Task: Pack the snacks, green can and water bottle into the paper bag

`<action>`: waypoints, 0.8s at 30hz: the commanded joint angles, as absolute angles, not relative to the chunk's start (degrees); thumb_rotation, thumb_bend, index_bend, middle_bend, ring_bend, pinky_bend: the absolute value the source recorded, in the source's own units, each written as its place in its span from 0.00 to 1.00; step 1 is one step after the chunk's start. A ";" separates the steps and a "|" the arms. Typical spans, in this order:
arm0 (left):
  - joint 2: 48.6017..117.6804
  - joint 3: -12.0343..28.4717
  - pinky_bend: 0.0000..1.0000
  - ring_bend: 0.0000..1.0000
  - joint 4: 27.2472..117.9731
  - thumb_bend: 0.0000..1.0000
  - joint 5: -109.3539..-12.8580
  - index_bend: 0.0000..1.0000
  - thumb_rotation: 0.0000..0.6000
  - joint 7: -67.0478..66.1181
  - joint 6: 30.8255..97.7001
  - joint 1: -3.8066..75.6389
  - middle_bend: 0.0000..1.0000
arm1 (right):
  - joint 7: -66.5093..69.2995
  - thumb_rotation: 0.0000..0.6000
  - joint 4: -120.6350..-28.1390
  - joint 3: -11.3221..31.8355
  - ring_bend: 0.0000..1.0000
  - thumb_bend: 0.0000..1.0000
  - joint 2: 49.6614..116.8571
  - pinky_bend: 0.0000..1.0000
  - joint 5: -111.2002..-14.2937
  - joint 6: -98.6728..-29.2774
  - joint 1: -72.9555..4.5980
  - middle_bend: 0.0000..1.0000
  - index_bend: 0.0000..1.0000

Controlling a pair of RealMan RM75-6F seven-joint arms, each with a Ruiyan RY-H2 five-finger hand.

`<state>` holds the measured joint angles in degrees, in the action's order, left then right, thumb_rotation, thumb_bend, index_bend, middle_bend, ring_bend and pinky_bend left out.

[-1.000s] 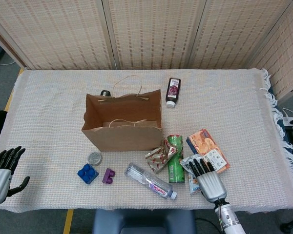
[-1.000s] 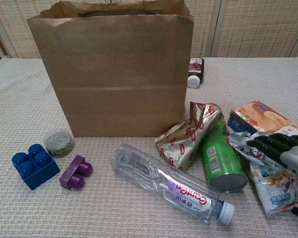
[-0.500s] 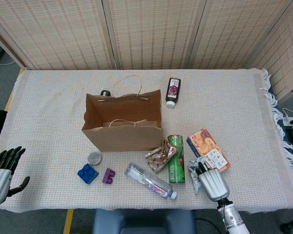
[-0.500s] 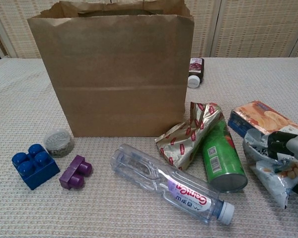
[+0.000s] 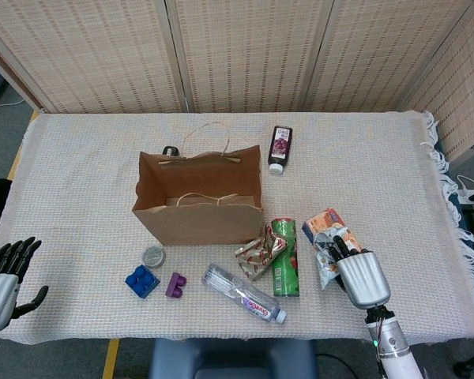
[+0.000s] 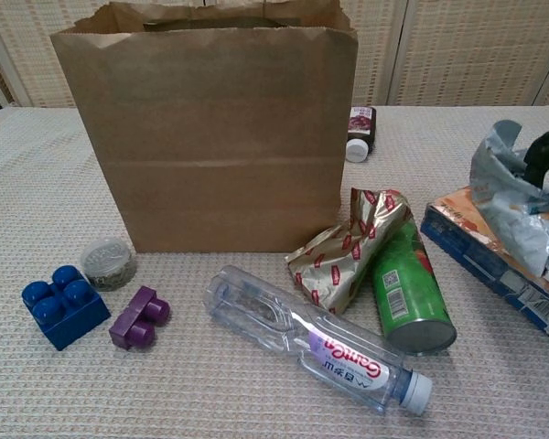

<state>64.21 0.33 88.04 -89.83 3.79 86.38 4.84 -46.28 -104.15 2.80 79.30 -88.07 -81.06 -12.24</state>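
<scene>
Silvery snack packet (image 6: pixel 517 206), grasped by the right hand (image 5: pixel 361 276), hangs above the orange box (image 5: pixel 326 223) near the table's (image 5: pixel 395 170) right edge. Left hand (image 5: pixel 1 276), apparently empty with fingers spread, waits off the left corner; paper bag (image 6: pixel 210 128) stands open.

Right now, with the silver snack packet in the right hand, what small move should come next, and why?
Probably carry the silver snack packet left toward the paper bag. The right hand grips it lifted above the orange box, and the bag stands upright with its mouth open, left of the hand. The green can and water bottle lie on the cloth between them, so it should probably stay lifted.
</scene>
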 commanded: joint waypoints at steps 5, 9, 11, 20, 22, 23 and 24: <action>64.20 0.35 0.00 0.00 88.08 0.34 -89.78 0.03 1.00 3.74 86.32 4.88 0.00 | -47.72 1.00 -114.31 13.55 0.70 0.37 73.19 0.80 -84.10 -83.31 -15.82 0.69 0.81; 64.15 0.33 0.00 0.00 88.10 0.34 -89.81 0.03 1.00 3.92 86.27 4.91 0.00 | -51.37 1.00 -117.73 20.11 0.70 0.37 71.90 0.80 -79.11 -82.67 -19.44 0.69 0.80; 64.12 0.34 0.00 0.00 88.11 0.34 -89.78 0.03 1.00 4.03 86.17 4.96 0.00 | -53.99 1.00 -118.30 23.27 0.70 0.37 72.15 0.80 -75.91 -81.85 -22.12 0.69 0.80; 63.77 0.85 0.00 0.00 88.92 0.34 -88.59 0.04 1.00 3.62 84.48 5.81 0.00 | -65.29 1.00 -110.79 32.57 0.70 0.37 79.80 0.80 -63.29 -78.51 -38.14 0.69 0.80; 63.69 1.03 0.00 0.00 89.22 0.34 -88.19 0.04 1.00 3.38 84.04 6.03 0.00 | -66.19 1.00 -107.91 33.57 0.70 0.37 82.05 0.80 -61.33 -77.87 -41.55 0.69 0.80; 63.67 1.12 0.00 0.00 89.34 0.34 -88.00 0.04 1.00 3.25 83.89 6.11 0.00 | -66.53 1.00 -105.82 34.06 0.70 0.37 83.57 0.80 -60.34 -77.56 -43.71 0.69 0.80; 63.66 1.17 0.00 0.00 89.44 0.34 -87.88 0.04 1.00 3.30 83.83 6.14 0.00 | -66.66 1.00 -104.17 34.29 0.70 0.37 84.73 0.80 -59.82 -77.37 -45.26 0.69 0.80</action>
<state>63.68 1.13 89.41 -87.91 3.30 83.86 6.11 -64.69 -108.77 32.32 80.94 -62.65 -78.66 -40.70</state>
